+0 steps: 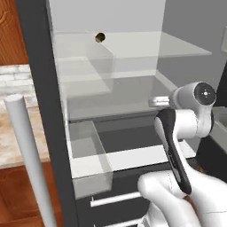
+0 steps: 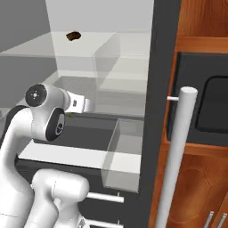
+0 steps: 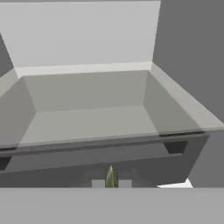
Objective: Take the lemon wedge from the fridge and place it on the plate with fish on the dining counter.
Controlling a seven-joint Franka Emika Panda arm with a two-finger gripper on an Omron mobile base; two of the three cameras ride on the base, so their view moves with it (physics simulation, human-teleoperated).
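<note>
Tool [image 3: 111, 183] closed tight on lemon wedge [image 3: 111, 177], wedge pinched between fingertips, inside fridge [image 3: 87, 100].

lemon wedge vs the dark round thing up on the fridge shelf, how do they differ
The lemon wedge is a thin olive-green sliver; the dark round item is a brown ball. The lemon wedge is pinched between the gripper's fingertips; the dark round item sits free on an upper shelf. Both are small and inside the open fridge.

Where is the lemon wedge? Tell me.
In the hand view the lemon wedge sits bottom centre, pinched in the shut gripper, before the fridge compartment.
</note>
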